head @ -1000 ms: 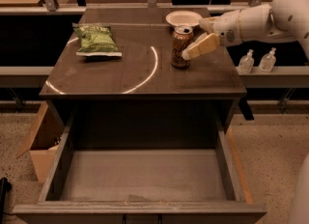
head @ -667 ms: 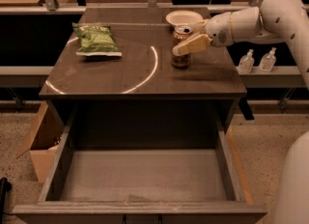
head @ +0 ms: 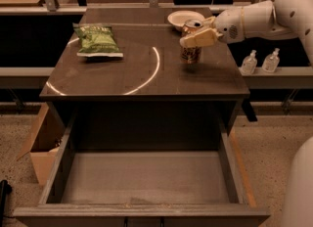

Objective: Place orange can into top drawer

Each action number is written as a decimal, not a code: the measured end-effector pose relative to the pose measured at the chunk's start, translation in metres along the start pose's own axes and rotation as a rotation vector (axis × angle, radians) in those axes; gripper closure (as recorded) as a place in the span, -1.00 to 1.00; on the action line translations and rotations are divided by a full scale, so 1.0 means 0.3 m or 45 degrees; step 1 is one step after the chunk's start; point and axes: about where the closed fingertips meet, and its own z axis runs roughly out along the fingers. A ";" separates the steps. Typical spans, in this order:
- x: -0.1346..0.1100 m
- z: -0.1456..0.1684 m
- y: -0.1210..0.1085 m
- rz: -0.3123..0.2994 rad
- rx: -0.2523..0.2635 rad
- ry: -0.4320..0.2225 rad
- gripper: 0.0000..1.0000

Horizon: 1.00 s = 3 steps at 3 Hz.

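pincer (head: 194, 35): holds the can from the right | can (head: 190, 51): upright at the right back of the counter (head: 122, 72), near the bowl (head: 184, 18) | drawer (head: 146, 178): open, below the counter's front

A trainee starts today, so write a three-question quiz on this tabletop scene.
1. True or false: the wide, dark wooden top drawer is shut.
2. The two-finger gripper grips: A green chip bag, B small orange-tan aluminium can, C cardboard box.
3. What sits just behind that can?
Key: 1 false, it stands open; 2 B; 3 a round white bowl.
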 end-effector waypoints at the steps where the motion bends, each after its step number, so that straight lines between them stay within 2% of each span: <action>1: -0.066 -0.130 0.116 0.060 -0.052 -0.048 0.90; 2: -0.066 -0.146 0.131 0.070 -0.058 -0.054 1.00; 3: -0.068 -0.143 0.134 0.070 -0.059 -0.055 1.00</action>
